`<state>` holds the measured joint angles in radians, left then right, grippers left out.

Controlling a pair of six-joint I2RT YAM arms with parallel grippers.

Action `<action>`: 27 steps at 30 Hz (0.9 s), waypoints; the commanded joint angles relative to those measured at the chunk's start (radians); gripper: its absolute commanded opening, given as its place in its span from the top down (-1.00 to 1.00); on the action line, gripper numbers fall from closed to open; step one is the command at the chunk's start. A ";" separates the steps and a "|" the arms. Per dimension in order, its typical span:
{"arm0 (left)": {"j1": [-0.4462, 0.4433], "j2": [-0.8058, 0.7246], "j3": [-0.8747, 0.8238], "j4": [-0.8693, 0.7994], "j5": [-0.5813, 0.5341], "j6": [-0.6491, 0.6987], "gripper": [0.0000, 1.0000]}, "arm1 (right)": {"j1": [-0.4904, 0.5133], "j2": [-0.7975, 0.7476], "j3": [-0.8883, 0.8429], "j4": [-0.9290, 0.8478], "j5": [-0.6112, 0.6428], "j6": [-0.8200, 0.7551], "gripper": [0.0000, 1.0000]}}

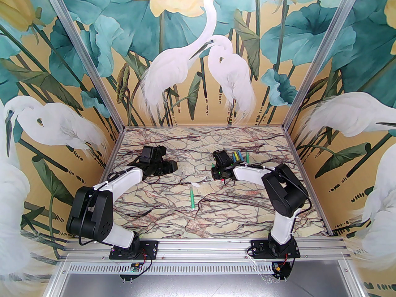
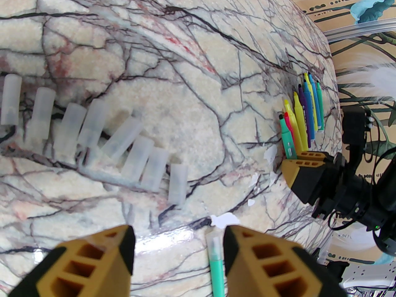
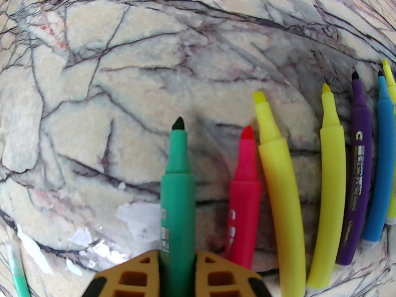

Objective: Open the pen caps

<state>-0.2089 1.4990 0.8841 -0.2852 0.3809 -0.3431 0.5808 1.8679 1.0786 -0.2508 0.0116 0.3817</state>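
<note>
Eight pen caps [image 2: 92, 128] lie beyond the capped pen [image 2: 215, 258]; left gripper [image 2: 178, 243] gapes empty, seemingly awaiting it; right gripper [image 3: 178, 255] pinches a bared pen [image 3: 178, 165].

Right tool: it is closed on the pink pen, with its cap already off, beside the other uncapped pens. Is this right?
Only the colour is wrong: the right tool is closed on the green pen; the pink pen lies beside it. The right wrist view shows this.

The pen caps [image 2: 92, 124] are frosted clear plastic, the pens [image 3: 280, 181] smooth plastic, the marbled table [image 2: 185, 57] glossy.
</note>
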 commanded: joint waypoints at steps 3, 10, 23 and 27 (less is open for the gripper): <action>-0.001 -0.044 -0.028 0.022 -0.025 0.018 -0.08 | 0.022 0.023 0.033 -0.072 0.060 -0.016 0.66; -0.001 -0.068 -0.048 0.028 -0.022 0.015 -0.09 | 0.047 0.025 0.047 -0.123 0.115 -0.032 0.56; -0.001 -0.103 -0.069 0.001 -0.014 0.032 -0.09 | 0.059 -0.022 0.058 -0.151 0.125 -0.028 0.30; -0.001 -0.106 -0.073 -0.006 -0.017 0.038 -0.09 | 0.062 -0.078 0.042 -0.148 0.101 -0.026 0.24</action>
<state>-0.2089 1.4193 0.8303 -0.2729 0.3706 -0.3275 0.6350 1.8614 1.1175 -0.3889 0.1120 0.3626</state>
